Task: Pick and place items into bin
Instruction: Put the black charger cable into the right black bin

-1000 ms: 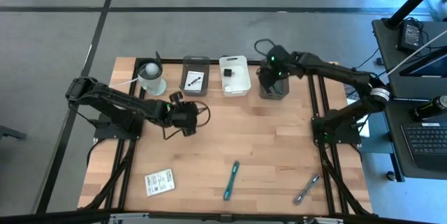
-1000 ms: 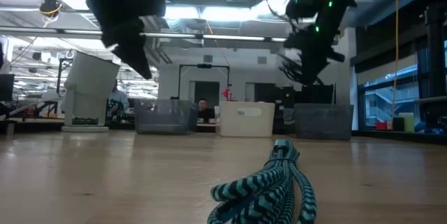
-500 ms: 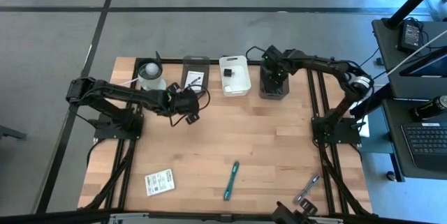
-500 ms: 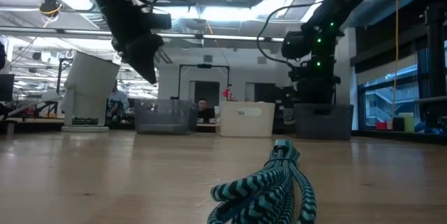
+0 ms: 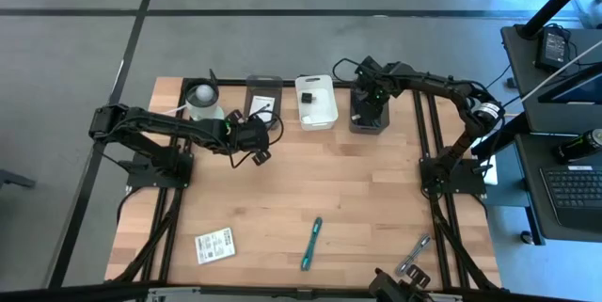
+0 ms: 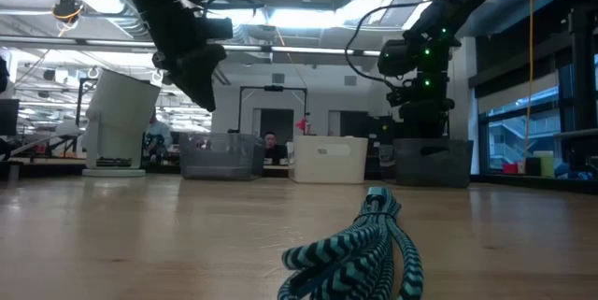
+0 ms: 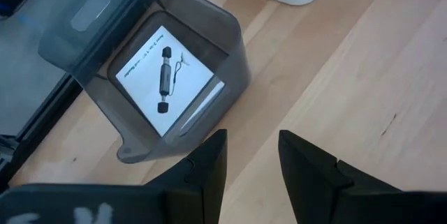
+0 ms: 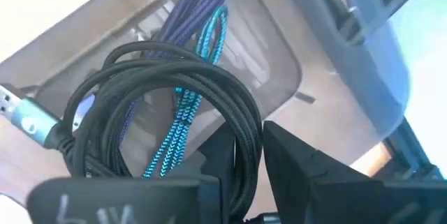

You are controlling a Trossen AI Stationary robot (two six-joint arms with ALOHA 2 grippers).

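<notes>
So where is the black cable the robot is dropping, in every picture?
High view: black coiled cable pokes out by the right gripper above the dark bin, at the table's back.
Low view: it loops off that arm, over the same bin.
Left wrist view: not in it.
Right wrist view: big coil between the fingers, over the bin.
Shared landmark: the dark bin.
</notes>
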